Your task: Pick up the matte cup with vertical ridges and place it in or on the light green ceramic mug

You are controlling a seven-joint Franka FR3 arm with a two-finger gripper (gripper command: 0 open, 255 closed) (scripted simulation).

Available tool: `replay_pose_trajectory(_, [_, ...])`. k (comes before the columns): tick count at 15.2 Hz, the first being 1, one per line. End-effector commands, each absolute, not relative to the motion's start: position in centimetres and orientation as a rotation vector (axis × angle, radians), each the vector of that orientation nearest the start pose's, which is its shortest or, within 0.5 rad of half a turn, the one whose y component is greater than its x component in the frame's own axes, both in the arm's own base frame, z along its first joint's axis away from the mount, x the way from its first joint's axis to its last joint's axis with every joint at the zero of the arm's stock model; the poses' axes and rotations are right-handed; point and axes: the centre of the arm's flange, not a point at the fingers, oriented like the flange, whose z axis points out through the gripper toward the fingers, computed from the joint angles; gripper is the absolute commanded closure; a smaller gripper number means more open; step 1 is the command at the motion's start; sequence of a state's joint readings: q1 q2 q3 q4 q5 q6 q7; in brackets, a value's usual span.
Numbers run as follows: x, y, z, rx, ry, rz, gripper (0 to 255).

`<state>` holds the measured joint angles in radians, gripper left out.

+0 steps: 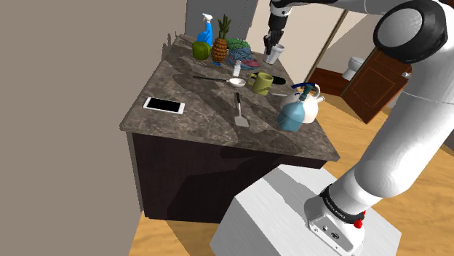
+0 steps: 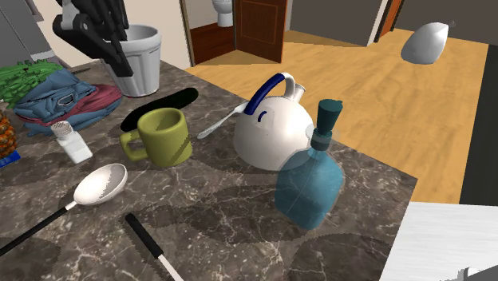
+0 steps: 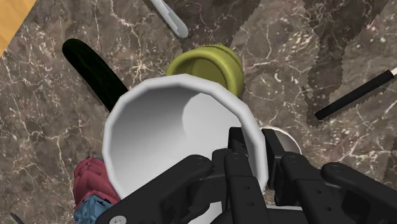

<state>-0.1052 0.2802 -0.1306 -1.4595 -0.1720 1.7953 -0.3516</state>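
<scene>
Hand: black and multi-fingered, closest to the wrist camera. It was clamped on the cup's rim, with one finger inside the wall and another outside.
Shaker: a small white shaker stood on the dark marbled table, at the second exterior view's left.
Ladle: a silver ladle lay on the table just in front of the shaker, bowl upward.
Cup: the white cup with vertical ridges hung upright and empty from the hand. It seemed clear of the table, behind the mug in the second exterior view. From the wrist camera its rim overlapped part of the mug's rim.
Mug: the olive-green mug stood upright and empty on the table, handle toward the shaker.
Kettle: a white kettle with a blue handle stood to the right of the mug.
Spray bottle: a translucent blue spray bottle stood just in front of the kettle, toward the table's right end.
Done: the cup appeared grasped and lifted.
Left: centring the cup over the mug's mouth, lowering it in or onto the mug, and letting go.
</scene>
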Motion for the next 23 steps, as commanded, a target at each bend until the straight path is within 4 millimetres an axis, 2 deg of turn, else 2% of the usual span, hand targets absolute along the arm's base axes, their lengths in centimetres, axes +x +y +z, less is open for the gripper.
replay_pose_trajectory(1, [65.1,-17.3,53.6,-3.344,-0.263,0.006,255])
replay_pose_trajectory(2, [66.0,-18.1,53.7,-3.344,-0.263,0.006,255])
replay_pose_trajectory(19, [66.0,-18.1,44.5,-3.344,-0.263,0.006,255])
replay_pose_trajectory(23, [66.0,-18.1,44.5,-3.344,-0.263,0.006,255])
